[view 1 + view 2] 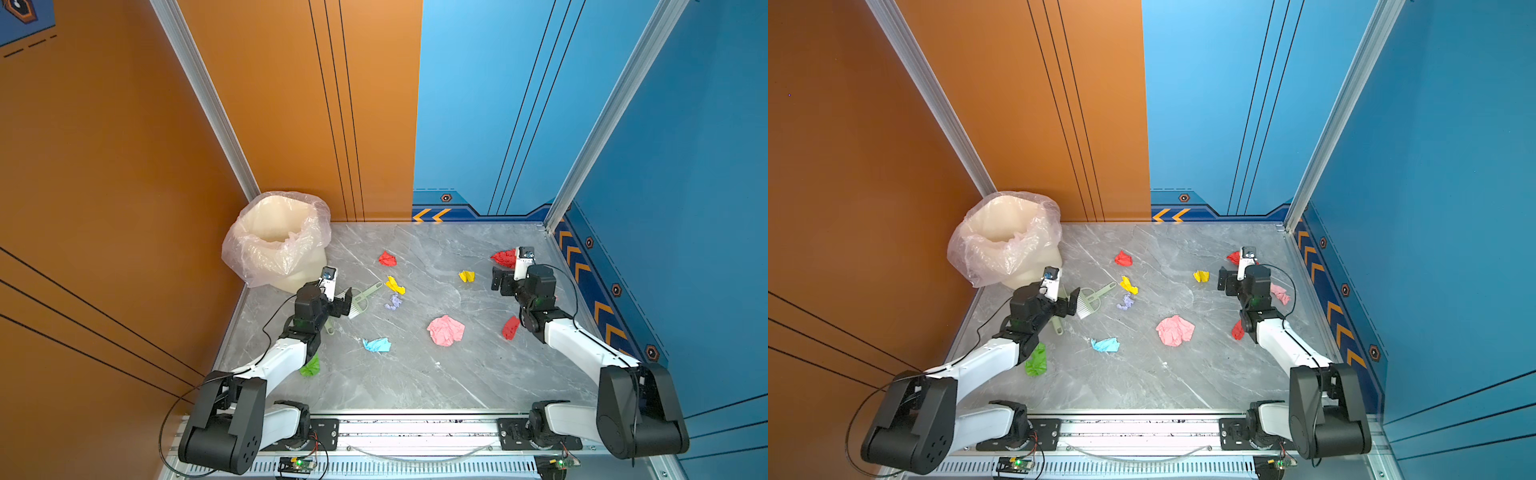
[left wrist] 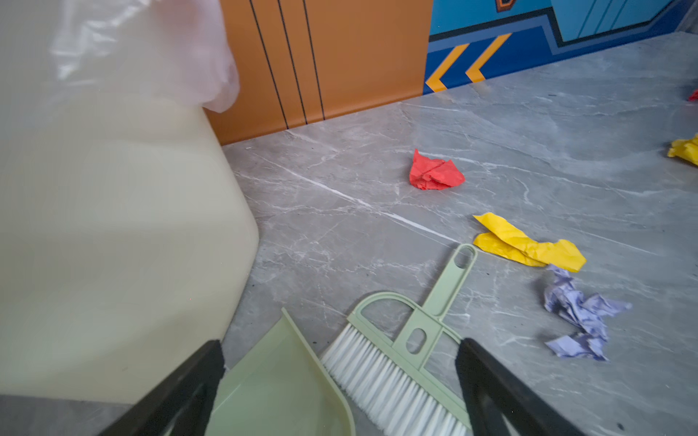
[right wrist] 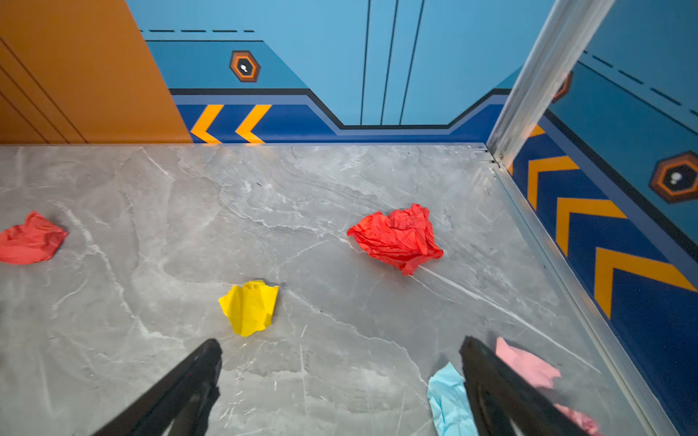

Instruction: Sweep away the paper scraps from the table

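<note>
Paper scraps lie scattered over the grey table (image 1: 415,382): red (image 1: 387,258), yellow (image 1: 395,285), lilac (image 1: 393,302), a large pink wad (image 1: 445,330), light blue (image 1: 377,345), green (image 1: 311,367) beside my left arm, and red (image 1: 510,327) by my right arm. My left gripper (image 2: 340,343) is open, hovering over a pale green brush (image 2: 415,339) and dustpan (image 2: 279,381), holding nothing. My right gripper (image 3: 340,341) is open above bare table, with yellow (image 3: 251,307) and red (image 3: 398,238) scraps ahead and light blue (image 3: 449,400) and pink (image 3: 525,362) ones beside one finger.
A cream bin lined with a clear plastic bag (image 1: 276,237) stands in the far left corner, close to my left gripper. Orange and blue walls enclose the table on three sides. A metal rail (image 1: 415,428) with both arm bases runs along the near edge.
</note>
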Available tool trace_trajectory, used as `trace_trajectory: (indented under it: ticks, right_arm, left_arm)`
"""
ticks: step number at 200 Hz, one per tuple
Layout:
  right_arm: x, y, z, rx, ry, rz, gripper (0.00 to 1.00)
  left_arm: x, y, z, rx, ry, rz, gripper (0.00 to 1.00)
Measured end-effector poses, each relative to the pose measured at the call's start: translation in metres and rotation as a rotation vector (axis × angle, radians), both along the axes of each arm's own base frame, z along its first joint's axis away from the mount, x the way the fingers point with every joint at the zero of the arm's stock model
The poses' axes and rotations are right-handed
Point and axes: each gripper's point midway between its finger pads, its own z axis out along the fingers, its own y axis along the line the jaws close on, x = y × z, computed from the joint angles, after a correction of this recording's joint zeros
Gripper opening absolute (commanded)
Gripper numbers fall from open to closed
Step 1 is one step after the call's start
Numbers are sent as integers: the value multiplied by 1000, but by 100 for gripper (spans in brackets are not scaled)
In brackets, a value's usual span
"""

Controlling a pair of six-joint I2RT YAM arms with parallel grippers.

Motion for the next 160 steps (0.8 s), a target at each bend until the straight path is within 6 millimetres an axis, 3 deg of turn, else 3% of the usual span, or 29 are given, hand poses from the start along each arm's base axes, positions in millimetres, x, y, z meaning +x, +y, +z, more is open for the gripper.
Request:
trace_trajectory:
  ticks: [23,50,91,160]
  right_arm:
    - [-2,16,9,3,47,54,100]
    - [-10,35,5,-5,117,115,100]
    - [-27,61,-12,-26,210,206,100]
    - [-40,76,-22,-42,265,260,100]
  left_arm:
    - [2,-15,5,33,36,-49,98]
    - [10,-30,4,87,104,-102,98]
    - [19,-46,-22,182,271,-176,98]
    - [24,-66,-54,315,480,-285,98]
